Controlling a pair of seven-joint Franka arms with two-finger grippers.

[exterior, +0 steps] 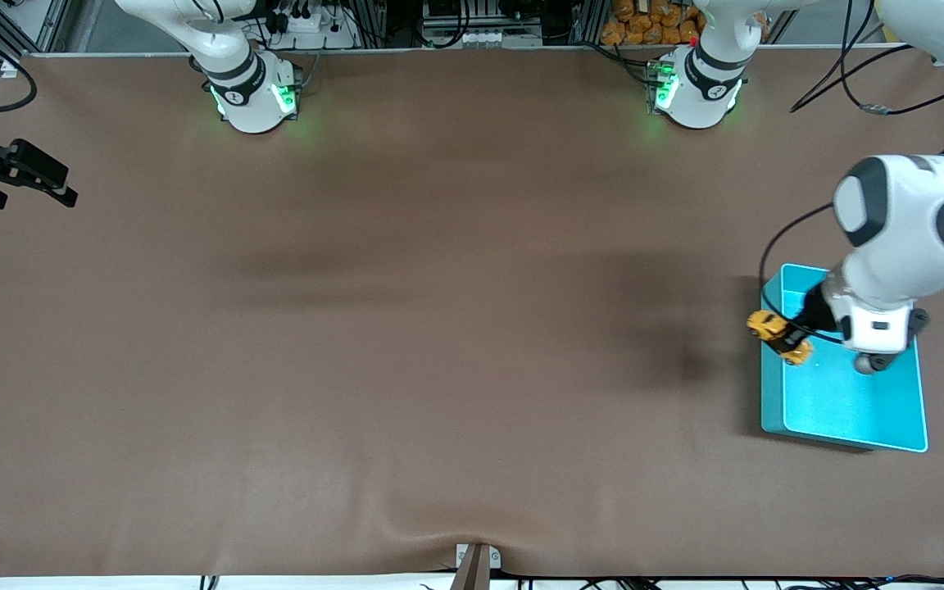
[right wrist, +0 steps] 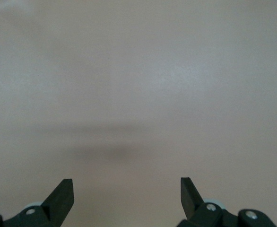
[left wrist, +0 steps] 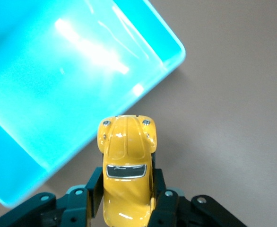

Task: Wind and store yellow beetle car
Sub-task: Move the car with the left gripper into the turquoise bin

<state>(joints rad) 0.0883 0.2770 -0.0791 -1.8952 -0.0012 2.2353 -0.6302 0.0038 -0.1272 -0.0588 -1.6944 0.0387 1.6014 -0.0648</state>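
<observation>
The yellow beetle car [exterior: 777,334] is a small rounded toy with dark windows. It hangs in the air, pinched by its sides in my left gripper [exterior: 795,329], which is shut on it. In the left wrist view the car [left wrist: 126,146] sits between the dark fingers [left wrist: 95,189], its rounded end level with the rim of the turquoise bin [left wrist: 53,94]. It is held over the bin's [exterior: 849,401] edge that faces the right arm's end of the table. My right gripper [exterior: 29,190] waits open over bare table at the right arm's end, with nothing between its fingertips [right wrist: 65,191].
The turquoise bin has nothing in it and stands toward the left arm's end of the brown table [exterior: 439,328]. The left arm's white wrist [exterior: 882,246] leans over the bin. A small bracket [exterior: 476,565] sits at the table's edge nearest the front camera.
</observation>
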